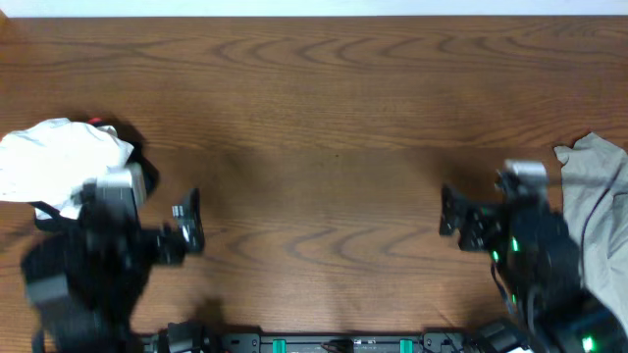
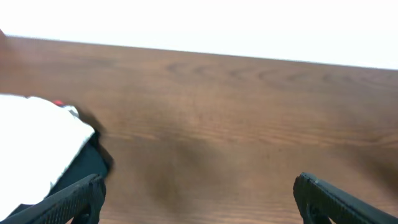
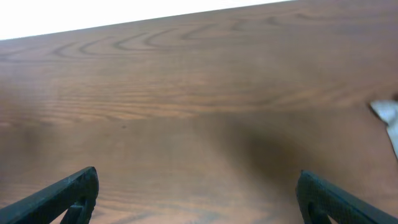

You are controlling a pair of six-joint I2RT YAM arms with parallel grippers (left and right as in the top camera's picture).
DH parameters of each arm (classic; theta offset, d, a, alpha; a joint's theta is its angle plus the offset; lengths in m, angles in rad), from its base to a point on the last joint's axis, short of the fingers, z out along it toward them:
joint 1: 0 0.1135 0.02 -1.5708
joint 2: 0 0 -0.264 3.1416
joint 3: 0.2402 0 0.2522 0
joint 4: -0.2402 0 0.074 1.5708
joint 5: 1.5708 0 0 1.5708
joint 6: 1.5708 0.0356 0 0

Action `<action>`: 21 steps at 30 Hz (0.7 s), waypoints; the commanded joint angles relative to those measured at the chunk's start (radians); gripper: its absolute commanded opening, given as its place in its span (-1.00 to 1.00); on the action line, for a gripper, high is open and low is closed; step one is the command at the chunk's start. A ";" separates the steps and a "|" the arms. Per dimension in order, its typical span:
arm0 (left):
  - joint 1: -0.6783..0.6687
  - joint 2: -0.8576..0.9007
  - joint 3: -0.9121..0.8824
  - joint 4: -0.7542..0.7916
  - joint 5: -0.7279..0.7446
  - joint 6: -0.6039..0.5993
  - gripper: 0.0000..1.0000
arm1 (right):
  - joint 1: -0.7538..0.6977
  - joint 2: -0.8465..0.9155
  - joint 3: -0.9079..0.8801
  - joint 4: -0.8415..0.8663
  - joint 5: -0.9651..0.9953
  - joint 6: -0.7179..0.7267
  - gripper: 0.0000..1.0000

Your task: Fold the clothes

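Note:
A pile of folded clothes, white (image 1: pixel 49 157) on top of a dark piece (image 1: pixel 142 167), lies at the table's left edge; it also shows at the left of the left wrist view (image 2: pixel 37 137). A grey-beige garment (image 1: pixel 597 201) lies crumpled at the right edge, a corner showing in the right wrist view (image 3: pixel 387 113). My left gripper (image 1: pixel 188 227) is open and empty just right of the pile, its fingers wide apart (image 2: pixel 199 199). My right gripper (image 1: pixel 453 221) is open and empty over bare wood (image 3: pixel 199 196), left of the grey garment.
The brown wooden table (image 1: pixel 324 127) spans the view. A small red item (image 1: pixel 98 123) peeks out at the top of the left pile. The arm bases sit along the front edge.

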 commanded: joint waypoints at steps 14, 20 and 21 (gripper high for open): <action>-0.004 -0.233 -0.039 -0.052 -0.013 0.018 0.96 | 0.017 -0.176 -0.089 -0.397 0.090 0.096 0.98; -0.004 -0.232 -0.039 -0.055 -0.013 0.018 0.96 | 0.017 -0.176 -0.089 -0.397 0.090 0.096 0.98; -0.004 -0.232 -0.039 -0.055 -0.013 0.018 0.96 | 0.017 -0.176 -0.089 -0.398 0.090 0.096 0.99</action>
